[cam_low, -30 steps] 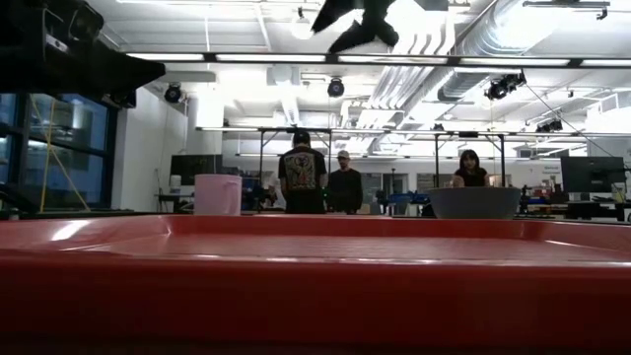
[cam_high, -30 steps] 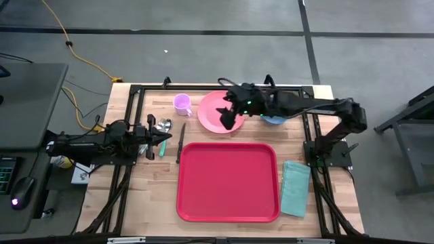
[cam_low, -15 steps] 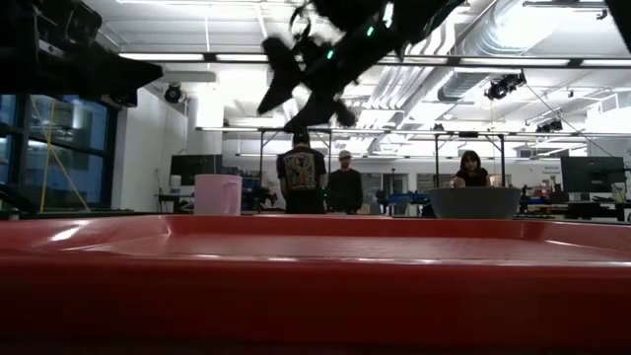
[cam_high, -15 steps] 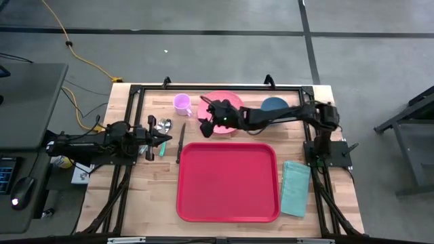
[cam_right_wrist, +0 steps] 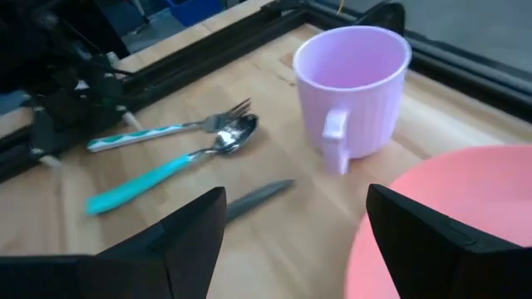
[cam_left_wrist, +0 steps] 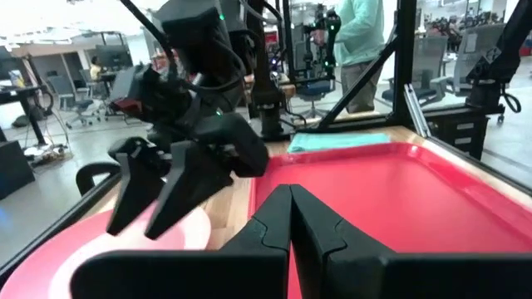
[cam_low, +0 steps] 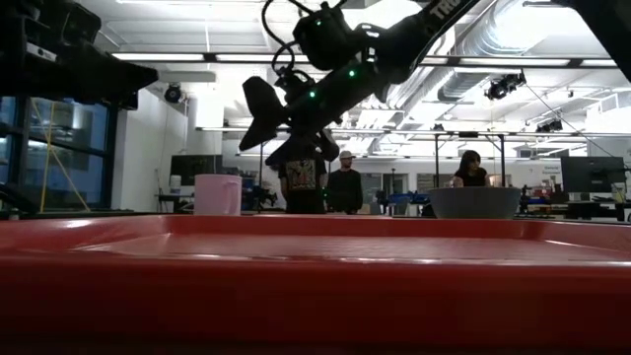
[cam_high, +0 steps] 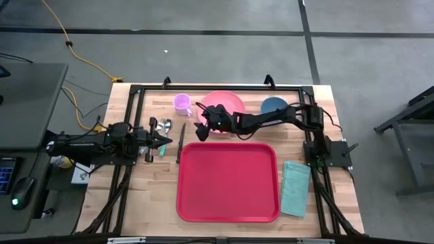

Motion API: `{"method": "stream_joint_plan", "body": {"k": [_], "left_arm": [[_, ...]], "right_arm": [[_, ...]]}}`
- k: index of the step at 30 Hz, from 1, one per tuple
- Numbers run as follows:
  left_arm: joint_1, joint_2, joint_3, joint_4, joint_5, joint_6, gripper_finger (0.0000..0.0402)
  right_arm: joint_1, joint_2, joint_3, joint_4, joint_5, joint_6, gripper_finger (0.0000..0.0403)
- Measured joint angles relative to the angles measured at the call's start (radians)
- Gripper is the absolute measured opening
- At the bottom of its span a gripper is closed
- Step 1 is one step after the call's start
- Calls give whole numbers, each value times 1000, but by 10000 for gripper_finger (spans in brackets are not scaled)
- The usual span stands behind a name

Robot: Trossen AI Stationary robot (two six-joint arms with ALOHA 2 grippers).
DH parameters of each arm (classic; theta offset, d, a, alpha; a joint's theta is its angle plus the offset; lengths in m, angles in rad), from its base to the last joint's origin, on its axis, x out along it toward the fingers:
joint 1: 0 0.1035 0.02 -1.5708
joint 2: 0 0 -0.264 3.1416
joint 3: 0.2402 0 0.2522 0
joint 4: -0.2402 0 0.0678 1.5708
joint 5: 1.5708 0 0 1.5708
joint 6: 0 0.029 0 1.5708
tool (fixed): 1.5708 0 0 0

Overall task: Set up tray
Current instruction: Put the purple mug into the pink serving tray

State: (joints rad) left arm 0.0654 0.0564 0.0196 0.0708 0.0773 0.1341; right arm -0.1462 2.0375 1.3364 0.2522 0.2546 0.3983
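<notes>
While reaching: the right arm stretches leftward across the table's far side.
Right gripper (cam_high: 201,123): fingers spread wide, empty, above the pink plate's (cam_high: 228,107) left edge, near the lilac mug (cam_high: 182,103).
Left gripper (cam_high: 163,140): fingers pressed together, high at the table's left, pointing toward the knife (cam_high: 181,142).
Tray (cam_high: 228,181): large, red, rectangular, rounded corners, raised rim, bare inside.
Tray place: table's near middle, just beside the folded green cloth (cam_high: 295,188).
</notes>
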Motion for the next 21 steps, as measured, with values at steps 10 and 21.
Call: {"method": "stream_joint_plan", "body": {"k": [10, 21], "left_arm": [[0, 0, 0, -21, 1, -1, 37], [0, 0, 0, -21, 1, -2, 37]], "right_arm": [[-59, 136, 267, -172, -66, -118, 271], [-71, 203, 356, -299, -58, -110, 271]]}}
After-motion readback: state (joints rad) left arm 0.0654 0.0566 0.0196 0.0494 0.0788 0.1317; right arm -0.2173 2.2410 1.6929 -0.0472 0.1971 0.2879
